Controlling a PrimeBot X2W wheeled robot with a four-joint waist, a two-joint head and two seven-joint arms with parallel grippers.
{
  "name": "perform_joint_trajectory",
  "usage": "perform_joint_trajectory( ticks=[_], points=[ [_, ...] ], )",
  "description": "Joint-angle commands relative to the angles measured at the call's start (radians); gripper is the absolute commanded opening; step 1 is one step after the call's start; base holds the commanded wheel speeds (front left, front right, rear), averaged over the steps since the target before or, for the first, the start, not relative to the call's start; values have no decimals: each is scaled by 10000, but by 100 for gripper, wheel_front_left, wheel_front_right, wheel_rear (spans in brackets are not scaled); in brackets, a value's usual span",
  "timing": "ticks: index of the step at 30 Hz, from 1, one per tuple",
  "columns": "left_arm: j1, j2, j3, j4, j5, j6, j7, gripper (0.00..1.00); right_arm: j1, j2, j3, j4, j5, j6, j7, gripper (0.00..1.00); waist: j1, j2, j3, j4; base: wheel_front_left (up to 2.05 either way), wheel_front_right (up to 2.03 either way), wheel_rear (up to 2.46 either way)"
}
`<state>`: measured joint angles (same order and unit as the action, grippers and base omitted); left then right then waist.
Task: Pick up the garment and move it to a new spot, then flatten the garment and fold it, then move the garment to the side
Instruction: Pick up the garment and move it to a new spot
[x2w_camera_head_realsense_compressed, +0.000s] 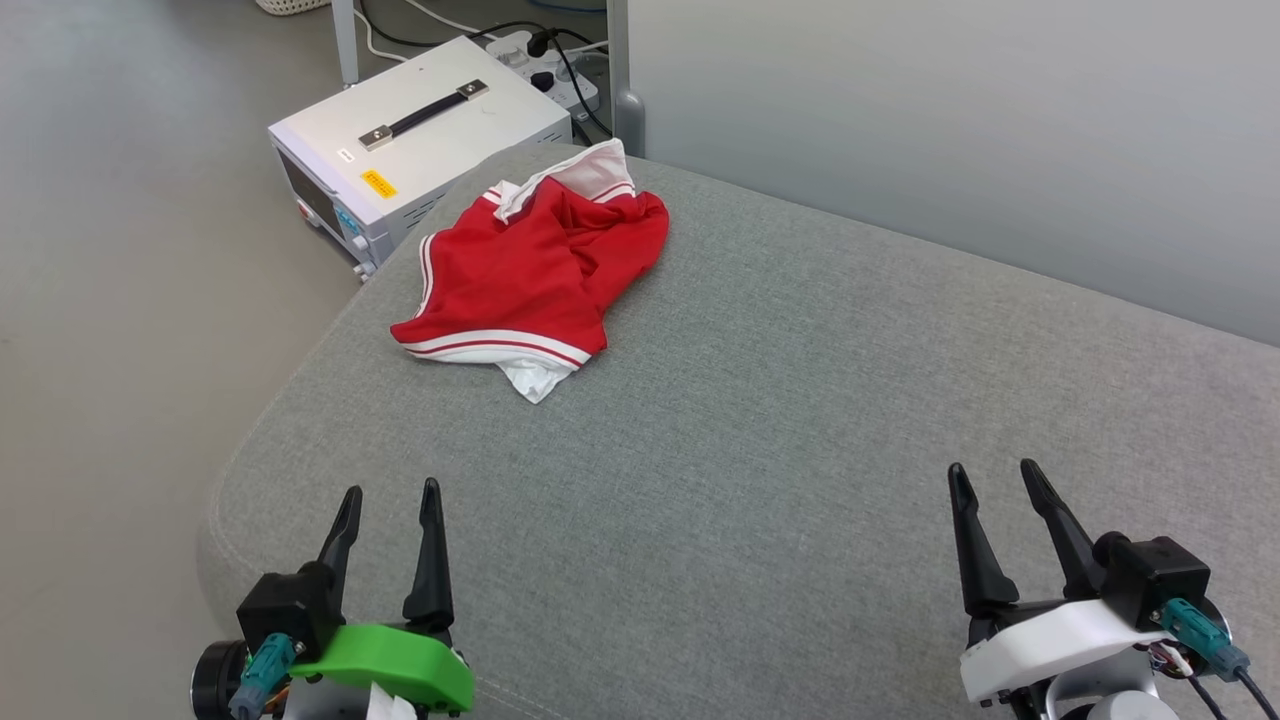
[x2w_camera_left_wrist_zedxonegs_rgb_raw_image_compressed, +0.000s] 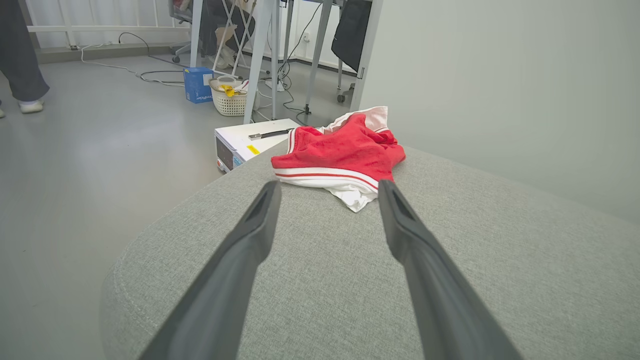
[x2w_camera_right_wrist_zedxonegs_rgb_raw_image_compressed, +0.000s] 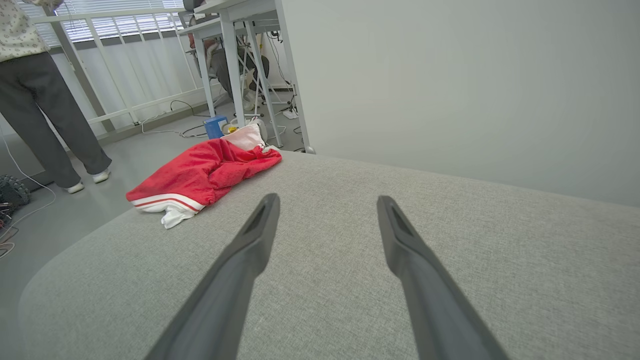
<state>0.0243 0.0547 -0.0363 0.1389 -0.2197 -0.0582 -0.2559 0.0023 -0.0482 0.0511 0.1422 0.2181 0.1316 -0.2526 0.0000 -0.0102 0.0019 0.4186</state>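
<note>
**A:** Left hand (x2w_camera_head_realsense_compressed: 391, 487) first: what is it doing?

**B:** It hovers over the near left corner of the grey woven-fabric cushion (x2w_camera_head_realsense_compressed: 800, 450). Its two dark fingers are spread wide with nothing between them. The right hand (x2w_camera_head_realsense_compressed: 992, 466) is over the near right part, just as wide and just as empty.

**A:** And the red jersey-style garment with white sleeves and white-and-red striped trim (x2w_camera_head_realsense_compressed: 530, 275)?

**B:** It lies crumpled by the cushion's far left edge, well apart from both hands. One white sleeve reaches the far edge and a striped hem faces the near side.

**A:** Any writing?

**B:** The white metal box with a black carry handle (x2w_camera_head_realsense_compressed: 420, 140), on the floor just beyond that edge, has a small yellow label (x2w_camera_head_realsense_compressed: 378, 183). Its print is too small to read. The blue carton (x2w_camera_left_wrist_zedxonegs_rgb_raw_image_compressed: 197, 85) beside a white basket (x2w_camera_left_wrist_zedxonegs_rgb_raw_image_compressed: 229, 97) shows white lettering, too blurred to read.
</note>
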Motion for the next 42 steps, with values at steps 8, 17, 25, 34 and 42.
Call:
perform_joint_trajectory(
  ticks=[8, 17, 25, 34, 42],
  points=[
    [59, -45, 7, -32, -447, -31, -59, 100, -8, -20, 40, -26, -117, -9, -91, 100, 0, 102, 297, -273, 0, 0, 0],
    [-2031, 107, 7, 1436, -169, -544, -59, 100, -626, -20, 71, -218, -597, -9, -92, 100, 0, 102, 1878, -1294, 0, 0, 0],
    [-5337, 1965, -577, 3286, -1303, -717, 1573, 100, -1395, -20, 261, -486, -795, -9, -92, 100, 0, 102, 3423, -2647, 0, 0, 0],
    [-7833, 4951, -1989, 3499, -4691, -723, 6629, 100, -1944, -20, 435, -665, -580, -9, -92, 100, 0, 102, 4612, -3819, 0, 0, 0],
    [-8667, 6167, -2081, 3510, -6464, -607, 9162, 100, -2330, -20, 1005, -740, -266, -9, -92, 100, 0, 102, 5344, -4639, 0, 0, 0]
  ],
)
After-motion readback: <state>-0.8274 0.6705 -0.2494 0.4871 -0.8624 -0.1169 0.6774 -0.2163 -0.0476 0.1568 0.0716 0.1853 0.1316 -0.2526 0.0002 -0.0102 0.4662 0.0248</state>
